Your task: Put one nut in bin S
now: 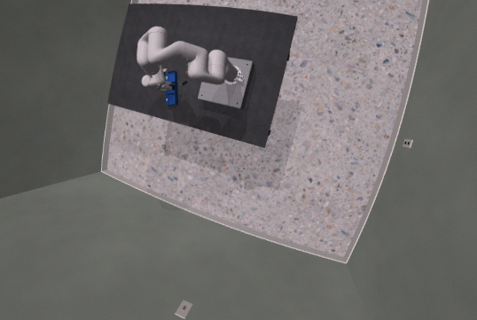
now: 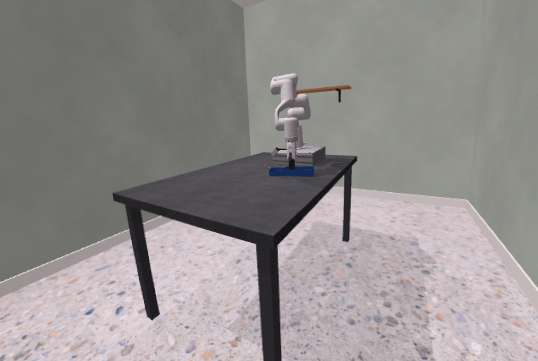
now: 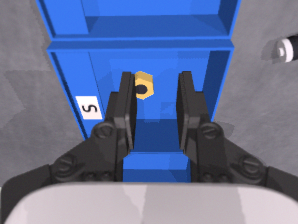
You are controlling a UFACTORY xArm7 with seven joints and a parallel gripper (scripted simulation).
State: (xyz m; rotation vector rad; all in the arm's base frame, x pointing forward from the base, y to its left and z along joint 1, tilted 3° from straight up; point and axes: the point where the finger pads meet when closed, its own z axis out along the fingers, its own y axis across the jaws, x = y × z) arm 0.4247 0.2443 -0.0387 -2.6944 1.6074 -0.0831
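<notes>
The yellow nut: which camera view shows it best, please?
The wrist view shows it best: the yellow nut appears large against the inside of the blue bin marked S, between the parted fingers of the gripper, beside the left finger. In the top and exterior views the arm hides it or it is too small to see.
</notes>
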